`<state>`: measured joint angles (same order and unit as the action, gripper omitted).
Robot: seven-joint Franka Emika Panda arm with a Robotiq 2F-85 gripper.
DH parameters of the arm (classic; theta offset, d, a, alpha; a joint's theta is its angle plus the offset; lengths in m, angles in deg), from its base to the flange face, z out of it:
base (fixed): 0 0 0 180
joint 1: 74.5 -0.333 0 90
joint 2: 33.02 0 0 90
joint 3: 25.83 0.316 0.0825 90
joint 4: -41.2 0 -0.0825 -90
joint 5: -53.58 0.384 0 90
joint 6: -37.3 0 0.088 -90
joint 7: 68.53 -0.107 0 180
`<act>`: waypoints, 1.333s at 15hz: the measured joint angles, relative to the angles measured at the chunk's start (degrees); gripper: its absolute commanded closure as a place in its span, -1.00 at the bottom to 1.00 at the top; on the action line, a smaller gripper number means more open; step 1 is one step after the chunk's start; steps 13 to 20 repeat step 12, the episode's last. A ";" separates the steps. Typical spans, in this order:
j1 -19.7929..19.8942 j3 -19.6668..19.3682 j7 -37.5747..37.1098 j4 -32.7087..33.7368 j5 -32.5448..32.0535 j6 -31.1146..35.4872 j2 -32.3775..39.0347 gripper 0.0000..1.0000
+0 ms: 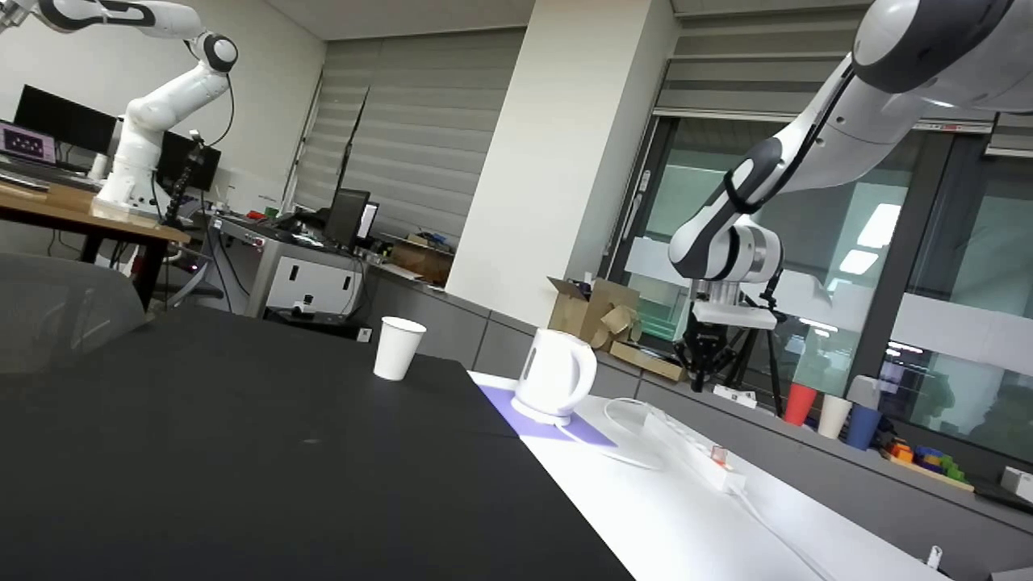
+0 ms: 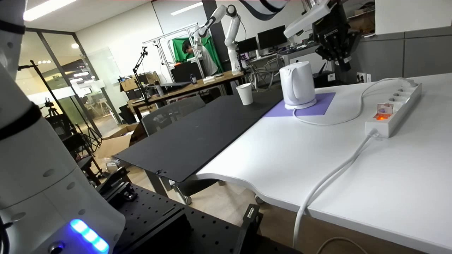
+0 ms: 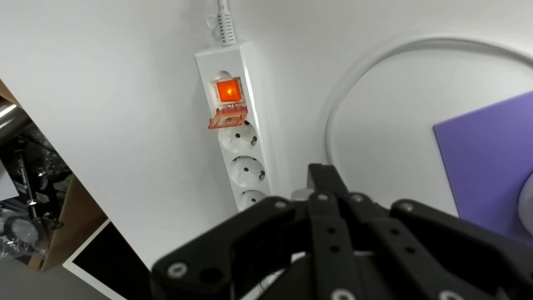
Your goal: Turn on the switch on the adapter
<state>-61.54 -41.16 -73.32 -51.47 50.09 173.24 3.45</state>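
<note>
In an exterior view, the white worktop (image 2: 268,155) is adjoined, left of the kettle (image 2: 299,84), by a black surface (image 2: 201,137) bearing a cup (image 2: 245,94). The kettle is set on a mat (image 2: 324,102). Right of it the jaws are held aloft, pressed together, nothing gripped. Farther right of it, the adapter (image 2: 402,106) is set on the worktop, its switch (image 2: 382,116) lit orange.

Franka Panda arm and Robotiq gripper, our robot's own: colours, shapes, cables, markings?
The Franka Panda arm is white and rounded with dark grey sections, a black cable along it and, low down, a blue light strip. The Robotiq gripper is black and angular, with pale ROBOTIQ lettering; a white bar-shaped housing sits above it.
</note>
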 measured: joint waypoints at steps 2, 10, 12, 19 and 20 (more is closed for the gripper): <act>-0.06 -0.01 0.13 -1.30 -0.13 0.00 -1.37 1.00; -0.25 -0.22 -0.03 -2.89 -2.31 0.02 -2.63 0.47; -0.24 -0.20 -0.03 -2.89 -2.30 0.03 -2.59 0.47; -0.24 -0.20 -0.03 -2.89 -2.30 0.03 -2.59 0.47; -0.24 -0.20 -0.03 -2.89 -2.30 0.03 -2.59 0.47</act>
